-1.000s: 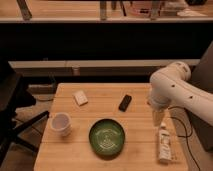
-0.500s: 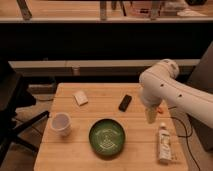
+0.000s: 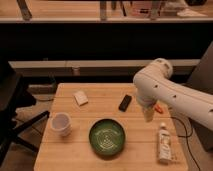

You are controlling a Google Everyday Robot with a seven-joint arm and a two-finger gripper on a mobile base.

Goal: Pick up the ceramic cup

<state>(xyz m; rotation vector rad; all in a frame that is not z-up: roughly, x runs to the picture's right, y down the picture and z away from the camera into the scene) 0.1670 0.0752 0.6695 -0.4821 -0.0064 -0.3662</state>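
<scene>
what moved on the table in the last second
The arm swung left in the view, carrying the gripper from near the right edge of the table toward the black device. It grasped nothing, jaws open. The ceramic cup, bowl, black device and bottle stayed put.

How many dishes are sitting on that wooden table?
2: a white ceramic cup near the left edge of the table, and a green bowl at front centre. The gripper hangs over the table, right of the bowl. None seem hidden.
</scene>
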